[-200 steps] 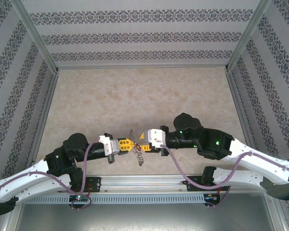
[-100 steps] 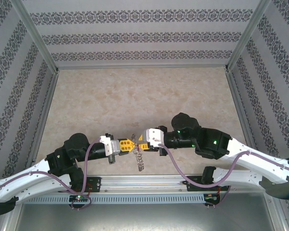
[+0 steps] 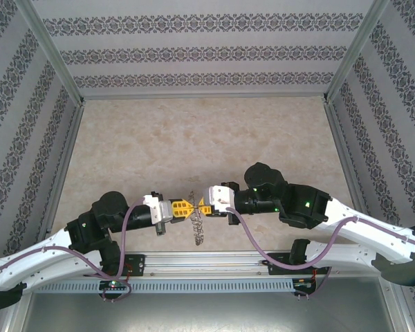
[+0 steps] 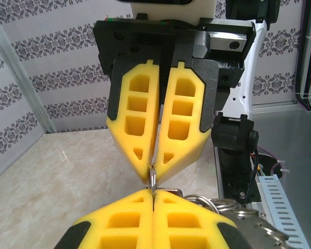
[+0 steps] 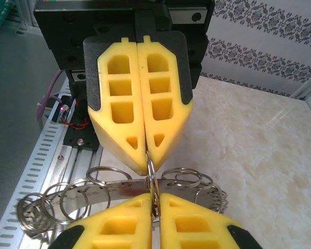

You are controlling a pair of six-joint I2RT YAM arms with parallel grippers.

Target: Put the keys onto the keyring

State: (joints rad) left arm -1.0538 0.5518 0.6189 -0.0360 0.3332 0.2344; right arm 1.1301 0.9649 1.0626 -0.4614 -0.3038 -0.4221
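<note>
— Since a moment earlier, our right tool (image 3: 203, 206) had slid leftward until its tips met the left tool (image 3: 190, 207), and its jaws had narrowed. Which step were we on?

— Holding the keyring (image 4: 152, 179) from both sides, above the surface (image 3: 194, 138) by its near edge. Both tools were pinched almost flat on one thin loop. Next, we judged, that loop needed prying open for a key.

— Did we see the key?

— Not surely. Our right wrist view showed further loops (image 5: 88, 194) hanging on a band (image 5: 119, 189) below; the left wrist view caught just a few.
</note>
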